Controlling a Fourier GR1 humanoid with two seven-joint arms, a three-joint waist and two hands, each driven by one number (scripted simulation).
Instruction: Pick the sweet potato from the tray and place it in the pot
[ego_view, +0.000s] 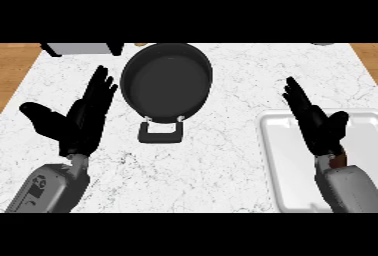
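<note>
Where the sweet potato lies cannot be told: only a reddish-brown patch (339, 161) peeks out beside the right wrist, over the white tray (295, 170) at 4 o'clock. The right hand (319, 126) hangs above the tray's left part, fingers straight and close together. The dark pot (166, 80) sits at 12 o'clock, its handle (161, 133) pointing to 6. At 9 o'clock the left hand (81, 122) is open, thumb spread.
</note>
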